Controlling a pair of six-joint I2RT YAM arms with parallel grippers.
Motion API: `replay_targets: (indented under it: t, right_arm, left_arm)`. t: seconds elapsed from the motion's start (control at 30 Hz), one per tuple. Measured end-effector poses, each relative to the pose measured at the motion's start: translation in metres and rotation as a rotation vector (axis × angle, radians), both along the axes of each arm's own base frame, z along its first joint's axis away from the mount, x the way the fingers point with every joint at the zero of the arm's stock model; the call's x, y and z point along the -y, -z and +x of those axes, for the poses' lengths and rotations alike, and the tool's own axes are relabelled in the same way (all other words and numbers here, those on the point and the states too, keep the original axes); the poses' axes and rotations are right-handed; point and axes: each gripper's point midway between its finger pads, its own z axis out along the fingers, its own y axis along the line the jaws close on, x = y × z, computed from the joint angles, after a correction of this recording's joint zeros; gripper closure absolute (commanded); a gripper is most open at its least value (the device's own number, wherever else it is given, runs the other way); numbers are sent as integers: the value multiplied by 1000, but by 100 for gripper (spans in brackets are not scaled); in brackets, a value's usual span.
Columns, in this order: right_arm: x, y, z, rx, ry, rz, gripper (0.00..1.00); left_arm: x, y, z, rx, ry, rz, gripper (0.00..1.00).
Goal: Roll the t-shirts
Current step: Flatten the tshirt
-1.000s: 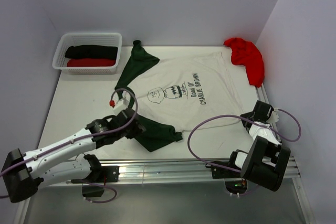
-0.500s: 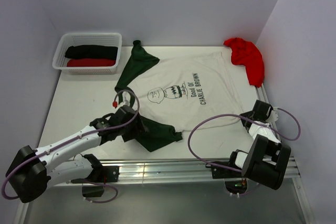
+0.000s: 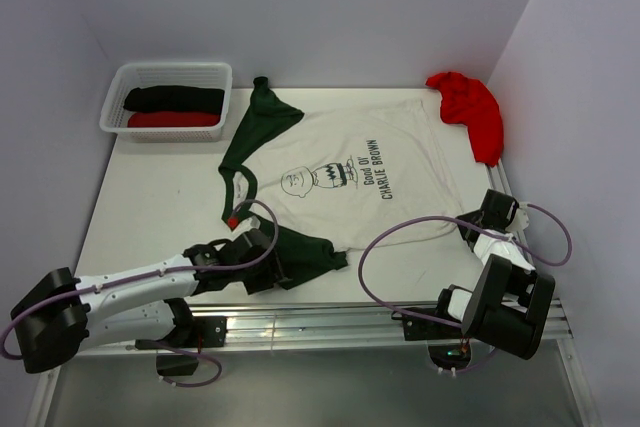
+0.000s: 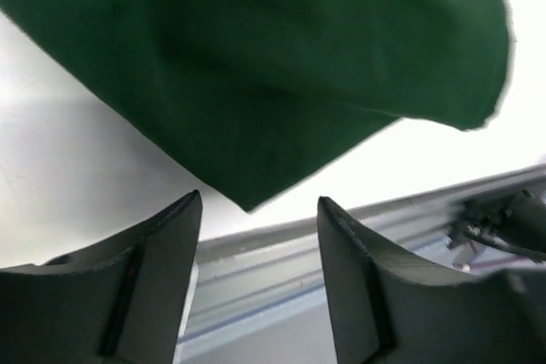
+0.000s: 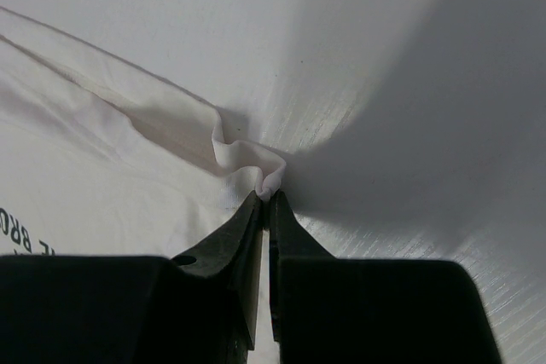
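As it lies, t-shirt (image 3: 400,162) crosswise, collar (image 3: 224,187) leftward

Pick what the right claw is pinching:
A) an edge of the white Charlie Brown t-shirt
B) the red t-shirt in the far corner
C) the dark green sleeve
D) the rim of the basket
A: in the right wrist view the right claw is shut on a bunched fold at the edge of the white t-shirt.

White table (image 3: 150,202) carrying a white t-shirt with green sleeves (image 3: 420,162) spread flat, a crumpled red t-shirt (image 3: 470,107) far right, a lattice basket (image 3: 165,133) far left.
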Motion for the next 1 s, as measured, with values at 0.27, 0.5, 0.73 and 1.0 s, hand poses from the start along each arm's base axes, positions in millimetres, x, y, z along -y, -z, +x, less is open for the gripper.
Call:
replay_targets:
  t: [0.27,0.5,0.73,1.0]
  right_arm:
    - [0,0,0,0,-3,-2,100]
    - [0,0,0,0,-3,-2,100]
    - [0,0,0,-1,-6,-4,100]
    - [-1,0,3,-3,-15,-4,100]
  left_arm:
    - [-4,15,11,22,-82,70,51]
    - [-3,20,20,47,-114,93,100]
    - [-1,10,14,35,-69,114,100]
    - [20,-65,29,124,-70,-27,100]
